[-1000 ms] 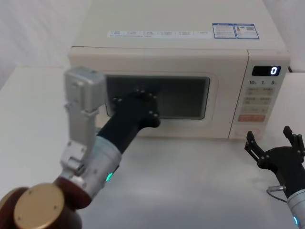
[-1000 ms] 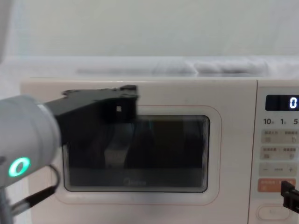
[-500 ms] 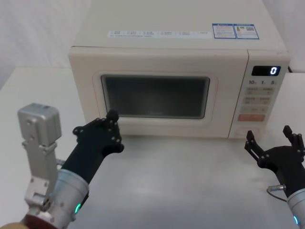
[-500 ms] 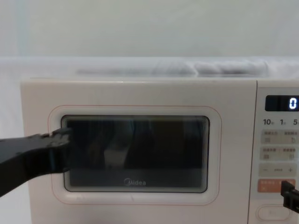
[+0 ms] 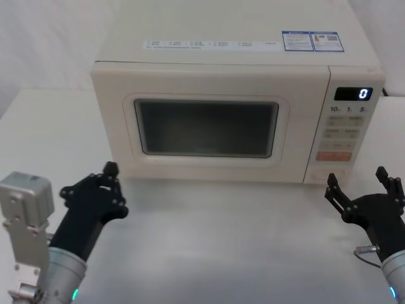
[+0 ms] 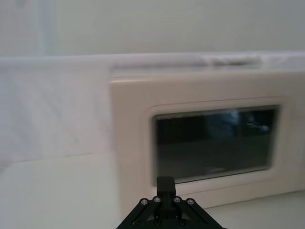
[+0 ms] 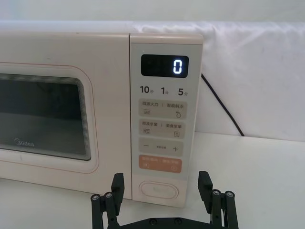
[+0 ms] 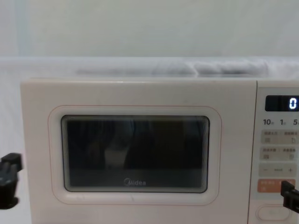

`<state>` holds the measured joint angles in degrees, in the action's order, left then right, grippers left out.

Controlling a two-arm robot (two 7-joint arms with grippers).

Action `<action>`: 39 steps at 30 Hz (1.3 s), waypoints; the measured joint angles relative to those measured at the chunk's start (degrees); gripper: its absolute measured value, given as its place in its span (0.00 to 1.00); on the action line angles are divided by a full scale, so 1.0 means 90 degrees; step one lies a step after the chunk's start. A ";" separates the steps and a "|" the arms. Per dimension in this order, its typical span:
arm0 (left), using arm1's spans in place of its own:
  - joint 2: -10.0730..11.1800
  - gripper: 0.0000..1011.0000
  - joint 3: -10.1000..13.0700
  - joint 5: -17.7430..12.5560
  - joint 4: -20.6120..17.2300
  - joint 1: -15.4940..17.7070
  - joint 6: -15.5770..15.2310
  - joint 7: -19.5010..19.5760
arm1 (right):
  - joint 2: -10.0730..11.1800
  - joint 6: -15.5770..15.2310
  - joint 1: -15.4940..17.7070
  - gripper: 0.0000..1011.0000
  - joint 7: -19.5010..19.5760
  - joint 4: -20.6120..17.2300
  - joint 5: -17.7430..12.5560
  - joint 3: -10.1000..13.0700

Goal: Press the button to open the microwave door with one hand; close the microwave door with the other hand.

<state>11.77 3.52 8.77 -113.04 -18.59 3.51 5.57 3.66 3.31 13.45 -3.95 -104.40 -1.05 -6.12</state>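
The microwave door (image 5: 205, 126) sits flush with the cream body, and its dark window also faces me in the chest view (image 8: 135, 154). The cream oval button (image 7: 159, 191) is at the foot of the control panel, below the orange key. My right gripper (image 5: 356, 178) hovers open just in front of that panel, its two fingers (image 7: 117, 183) standing either side of the button without touching it. My left gripper (image 5: 112, 168) is shut and empty, low at the front left, off the door's left corner (image 6: 165, 181). Its black edge shows in the chest view (image 8: 9, 179).
The microwave (image 5: 221, 38) takes up the back of the white table (image 5: 234, 240). A display (image 5: 358, 94) reads 0. A black cable (image 7: 221, 107) runs down the wall behind the microwave's right side. Bare table lies between the two grippers.
My left arm has drawn back from the door window, down and to the left, to the table's front left. The door stays flush. The right gripper has not moved.
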 joint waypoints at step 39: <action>-0.0237 0.53 -0.0746 0.0311 0.0683 0.0232 0.0265 0.0051 | 0.0000 0.0000 0.0000 0.99 0.0000 0.0000 0.0000 0.0000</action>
<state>9.63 -3.20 11.57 -106.89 -16.50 5.89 6.03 3.66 3.31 13.45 -3.95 -104.40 -1.05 -6.12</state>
